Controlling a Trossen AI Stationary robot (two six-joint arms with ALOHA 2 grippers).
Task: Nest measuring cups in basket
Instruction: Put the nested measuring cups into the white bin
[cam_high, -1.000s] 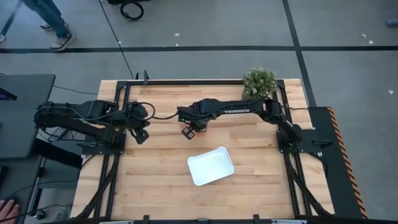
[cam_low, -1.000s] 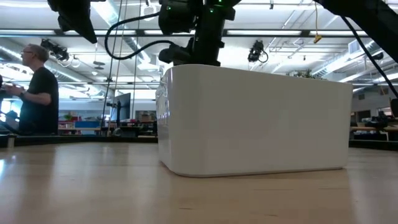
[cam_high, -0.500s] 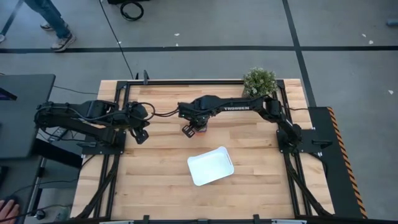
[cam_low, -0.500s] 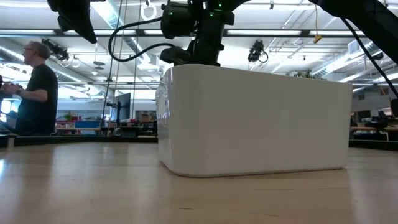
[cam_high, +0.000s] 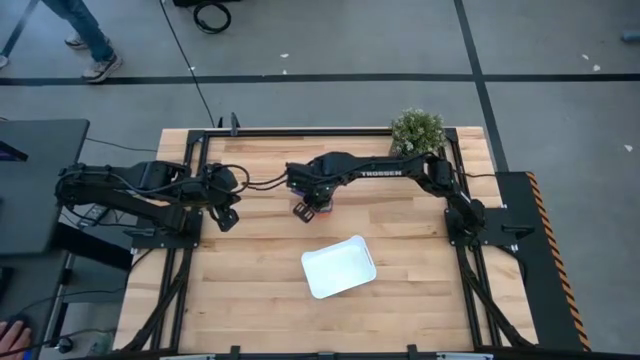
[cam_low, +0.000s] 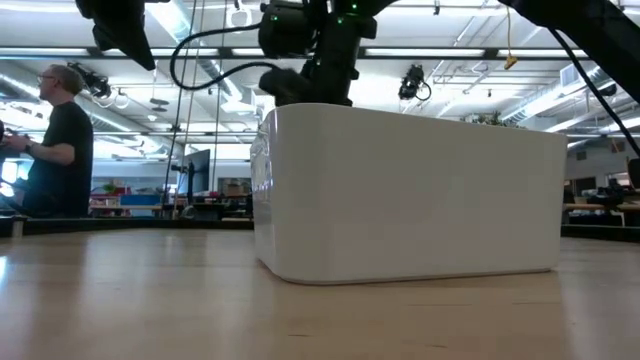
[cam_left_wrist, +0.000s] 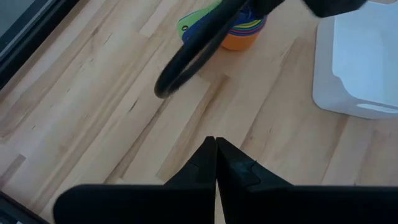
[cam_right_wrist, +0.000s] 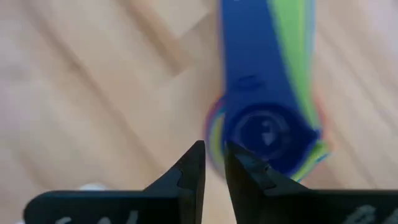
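Note:
The measuring cups (cam_left_wrist: 244, 32) stand nested in one stack on the wooden table, left of its middle and beyond the basket. An orange cup is at the bottom and a bright blue cup (cam_right_wrist: 267, 134) on top, with blue and green handles (cam_right_wrist: 267, 43) fanned to one side. My right gripper (cam_high: 303, 209) points down over the stack. Its fingers (cam_right_wrist: 214, 155) are slightly parted at the stack's rim. The white basket (cam_high: 339, 268) lies empty nearer the front edge. My left gripper (cam_left_wrist: 216, 152) hangs shut above the table's left part, holding nothing. My right gripper comes at the stack from above, with its two fingertips (cam_right_wrist: 194, 158) on either side of the top cup's rim (cam_right_wrist: 216, 134), away from the handles. Whether they touch the rim I cannot tell. The stack rests on the table.
A small potted plant (cam_high: 417, 131) stands at the far right corner. In the low view the basket's wall (cam_low: 410, 190) hides the cups. A person (cam_low: 60, 140) stands in the room beyond the table's left side. Bare wood lies around the basket.
My right gripper has rolled a little about its own pointing line while staying over the stack of cups. The stack and the basket have kept their places.

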